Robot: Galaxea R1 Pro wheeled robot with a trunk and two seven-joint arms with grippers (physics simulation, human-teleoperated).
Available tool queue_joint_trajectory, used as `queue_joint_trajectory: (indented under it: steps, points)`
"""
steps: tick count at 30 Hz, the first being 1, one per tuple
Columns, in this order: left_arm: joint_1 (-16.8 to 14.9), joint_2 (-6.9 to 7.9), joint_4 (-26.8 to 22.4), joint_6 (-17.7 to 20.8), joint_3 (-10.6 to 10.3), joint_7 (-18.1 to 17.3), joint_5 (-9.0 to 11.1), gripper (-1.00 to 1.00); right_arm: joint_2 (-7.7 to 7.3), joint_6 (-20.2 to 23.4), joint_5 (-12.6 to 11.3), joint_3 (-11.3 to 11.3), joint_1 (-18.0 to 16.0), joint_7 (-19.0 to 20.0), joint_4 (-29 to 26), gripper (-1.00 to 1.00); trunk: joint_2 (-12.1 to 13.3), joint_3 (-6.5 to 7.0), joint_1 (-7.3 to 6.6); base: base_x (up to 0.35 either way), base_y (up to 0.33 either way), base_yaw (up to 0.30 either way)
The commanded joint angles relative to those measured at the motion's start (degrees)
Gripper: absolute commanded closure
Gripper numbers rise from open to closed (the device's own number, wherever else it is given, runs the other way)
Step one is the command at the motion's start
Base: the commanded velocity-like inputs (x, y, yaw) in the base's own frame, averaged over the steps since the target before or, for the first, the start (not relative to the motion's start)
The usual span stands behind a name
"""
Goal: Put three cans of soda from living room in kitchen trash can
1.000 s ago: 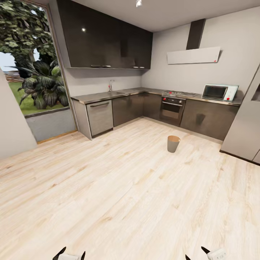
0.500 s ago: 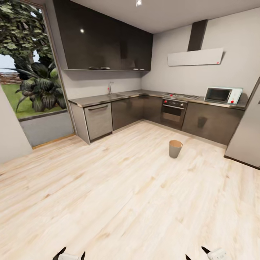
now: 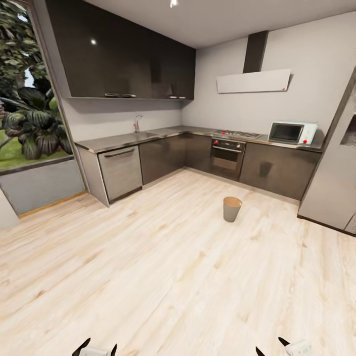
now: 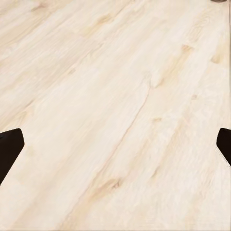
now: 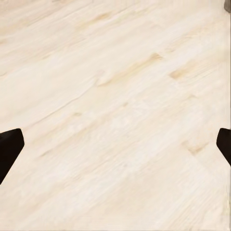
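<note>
Both tools [image 4: 115, 144] [image 5: 115, 144] wide open, empty

No readable text, label, brand, number or sign is found in any view. The microwave [image 3: 291, 132] on the countertop [image 3: 148, 138] carries small red knobs, but no lettering can be made out on it. A tiny red mark is seen on the pale extractor hood [image 3: 253, 81], too small to be read. The oven [image 3: 226, 157] front and the dark cabinets [image 3: 123, 54] are shown without legible markings.
</note>
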Motion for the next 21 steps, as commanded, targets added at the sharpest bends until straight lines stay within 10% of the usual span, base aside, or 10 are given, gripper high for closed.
queue_joint_trajectory:
  steps: [1,21]
  points:
    - [0.00,0.00,0.00,0.00,0.00,0.00,0.00,-1.00,0.00,0.00,0.00,0.00,0.00,-0.01,0.00,-1.00,0.00,0.07,0.00,0.328,0.000,-0.194]
    - [0.00,-0.01,0.00,-0.04,-0.01,0.00,0.02,-1.00,0.00,-0.02,0.00,-0.09,0.00,-0.04,0.00,-1.00,0.00,1.39,0.00,0.328,0.000,-0.192]
